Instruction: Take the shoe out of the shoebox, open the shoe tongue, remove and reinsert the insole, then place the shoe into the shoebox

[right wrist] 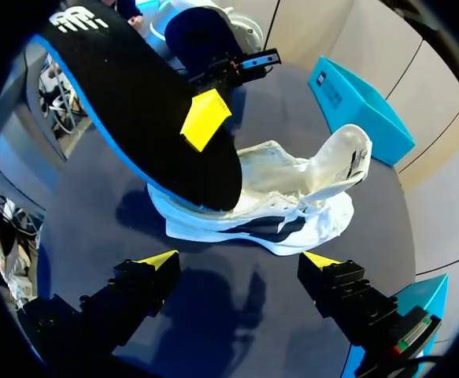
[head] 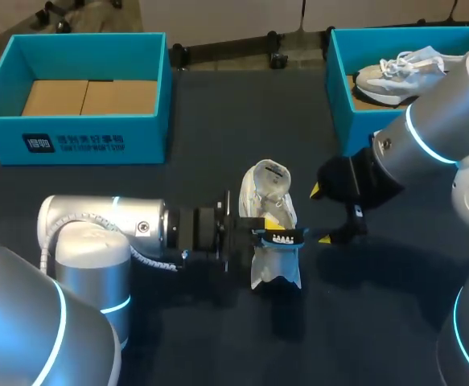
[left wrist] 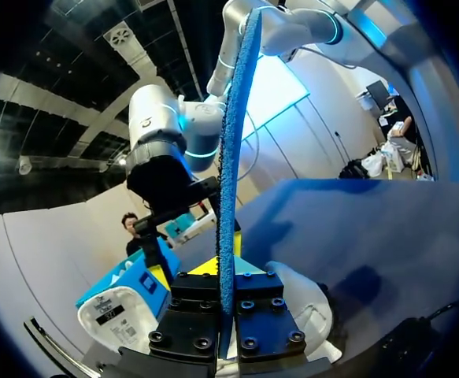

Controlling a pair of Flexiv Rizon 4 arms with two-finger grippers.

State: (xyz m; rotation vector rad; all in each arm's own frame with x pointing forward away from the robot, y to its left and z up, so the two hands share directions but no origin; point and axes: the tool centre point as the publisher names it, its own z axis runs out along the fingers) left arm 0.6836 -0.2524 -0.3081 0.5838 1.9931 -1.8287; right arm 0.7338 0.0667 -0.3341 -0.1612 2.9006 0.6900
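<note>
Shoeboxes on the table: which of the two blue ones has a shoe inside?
The far-right shoebox: a grey-white sneaker lies in it. The far-left shoebox shows only its brown cardboard floor.

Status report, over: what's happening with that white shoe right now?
Left gripper shut on black, blue-edged insole. Right gripper open, white mesh shoe ahead. The shoe is between them.

White print marks the left shoebox (head: 73,143) front and the insole (right wrist: 127,102) heel, neither clearly readable.
</note>
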